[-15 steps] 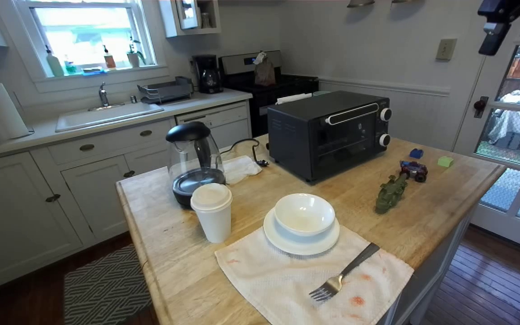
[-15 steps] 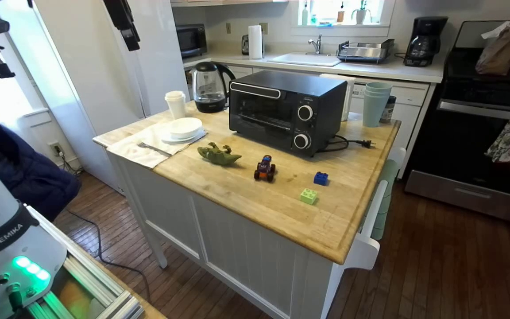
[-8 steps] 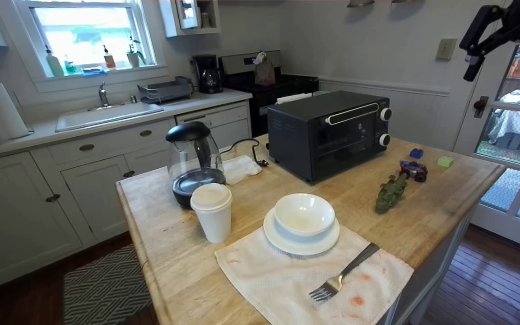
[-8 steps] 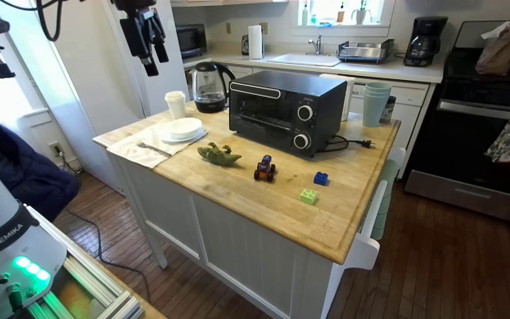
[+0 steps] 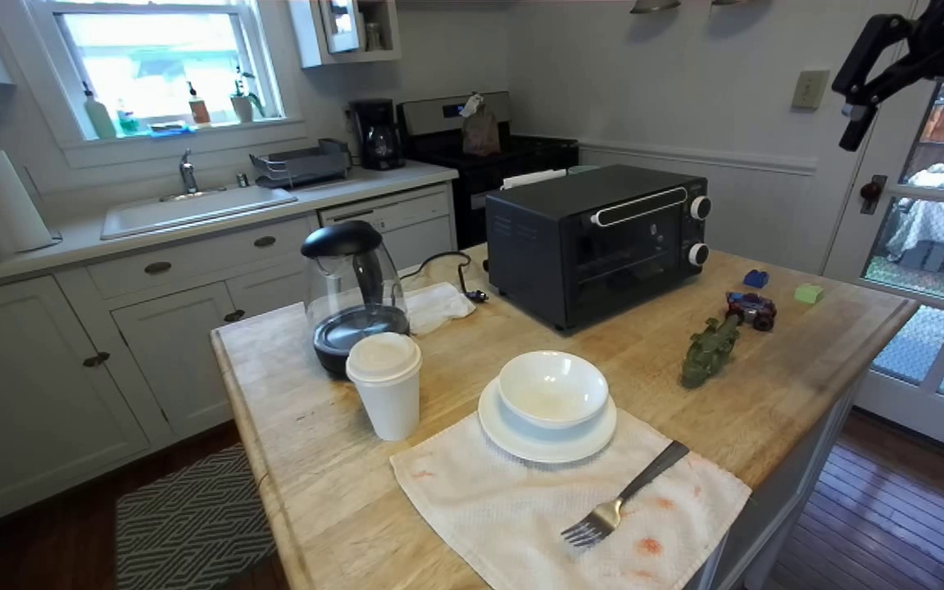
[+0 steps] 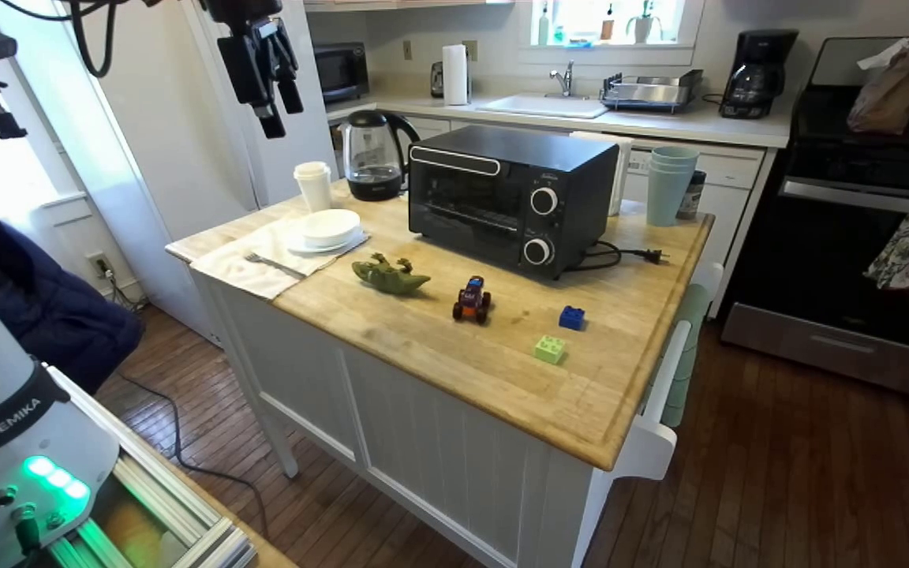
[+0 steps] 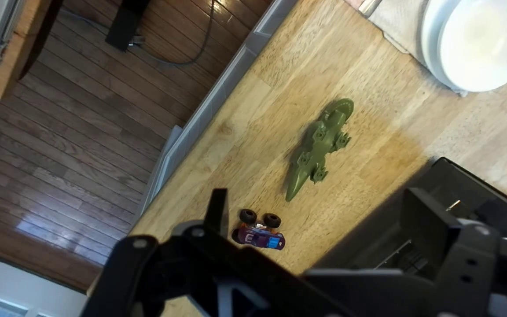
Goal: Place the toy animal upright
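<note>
Open tabletop point(image 7: 264, 136) separates toy animal point(image 7: 318, 150) from edge point(image 7: 222, 115).

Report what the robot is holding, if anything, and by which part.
Nothing is held: the jaws stand open, and the toy animal lies legs-up on the wooden tabletop.

My pincer point(image 5: 914, 139) is cropped by the frame in an exterior view; cup point(image 5: 386, 392) there covers part of the kettle point(image 5: 355, 287). Wrist view: it hides part of the oven point(image 7: 486, 193), bowl point(image 7: 486, 46) clipped. Oven blocks part of the far edge of the worktop point(image 6: 423, 339).
</note>
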Robot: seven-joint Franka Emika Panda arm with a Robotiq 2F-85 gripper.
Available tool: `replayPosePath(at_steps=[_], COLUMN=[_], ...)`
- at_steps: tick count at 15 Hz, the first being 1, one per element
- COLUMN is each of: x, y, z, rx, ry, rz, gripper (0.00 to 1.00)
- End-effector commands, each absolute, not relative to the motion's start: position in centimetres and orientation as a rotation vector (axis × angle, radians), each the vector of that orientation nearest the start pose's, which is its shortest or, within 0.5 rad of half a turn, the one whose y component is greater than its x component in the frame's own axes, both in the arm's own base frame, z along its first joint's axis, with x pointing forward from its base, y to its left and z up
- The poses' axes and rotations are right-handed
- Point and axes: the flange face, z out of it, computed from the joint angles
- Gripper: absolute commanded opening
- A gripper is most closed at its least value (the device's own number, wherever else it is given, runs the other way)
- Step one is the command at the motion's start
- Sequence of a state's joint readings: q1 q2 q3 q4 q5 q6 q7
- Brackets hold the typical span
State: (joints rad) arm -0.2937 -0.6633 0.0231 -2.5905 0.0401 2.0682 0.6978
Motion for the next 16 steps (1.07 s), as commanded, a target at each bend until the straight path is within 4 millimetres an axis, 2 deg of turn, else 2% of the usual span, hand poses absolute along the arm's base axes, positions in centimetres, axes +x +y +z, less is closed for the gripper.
replayPosePath(at_steps=[1,5,14,16], x=[34.9,35.6,37.6,38.1], y=[-9.4,-10.5,-13.3,-13.9], z=[48.3,46.8,40.2,39.3], rx=[-2.714,-2.69,-2.55,-2.514], ry=[1.463,1.481,1.478,1.456], rz=[-0.204,-0.179,-0.047,-0.023], gripper=[1.0,1.0,1.0,1.0])
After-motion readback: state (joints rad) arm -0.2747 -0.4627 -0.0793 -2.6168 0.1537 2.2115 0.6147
